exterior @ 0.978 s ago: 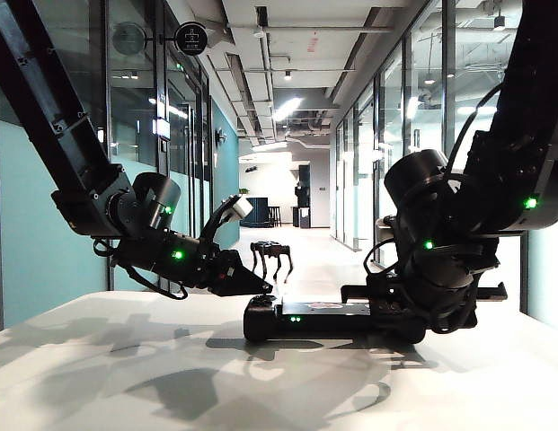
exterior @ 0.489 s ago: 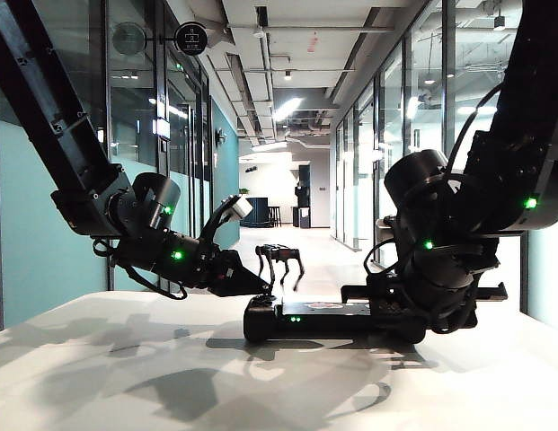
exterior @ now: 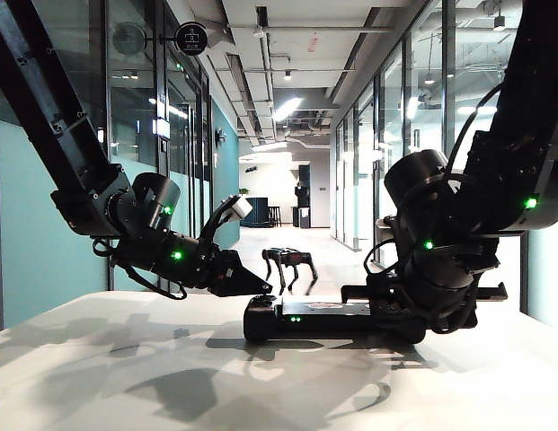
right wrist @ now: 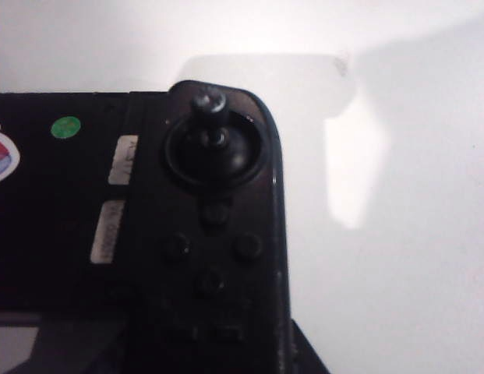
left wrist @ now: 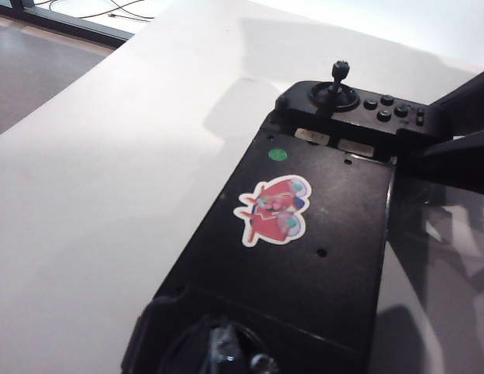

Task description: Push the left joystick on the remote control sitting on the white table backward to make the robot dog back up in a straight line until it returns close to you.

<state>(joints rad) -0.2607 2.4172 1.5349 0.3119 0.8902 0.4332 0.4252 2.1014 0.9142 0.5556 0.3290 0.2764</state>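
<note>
1. The left gripper point(exterior: 259, 286), a dark tapered wedge, slants down onto the left end of the remote, presumably so its tip can bear on the left joystick. Whether its fingers are parted or together I cannot tell, and it grasps nothing visible.
2. The left joystick point(left wrist: 224, 352) shows only as a blurred metallic knob hard under the left wrist camera, so its tilt is unreadable.
3. The remote point(exterior: 323, 316) lies flat mid-table. It is matte black with bulbous ends, green lights and a red sticker.
4. The dog point(exterior: 292, 264), boxy and slim-legged, stands far down the glossy corridor, just above the remote in the exterior view. My judgement is that the backing-up is unfinished.
5. The right gripper point(exterior: 415, 308) sits over the remote's right end, probably to steady it. Its fingers are partly open.
6. The table point(exterior: 117, 359) is smooth matte white, so an unbraced remote could slide.
</note>
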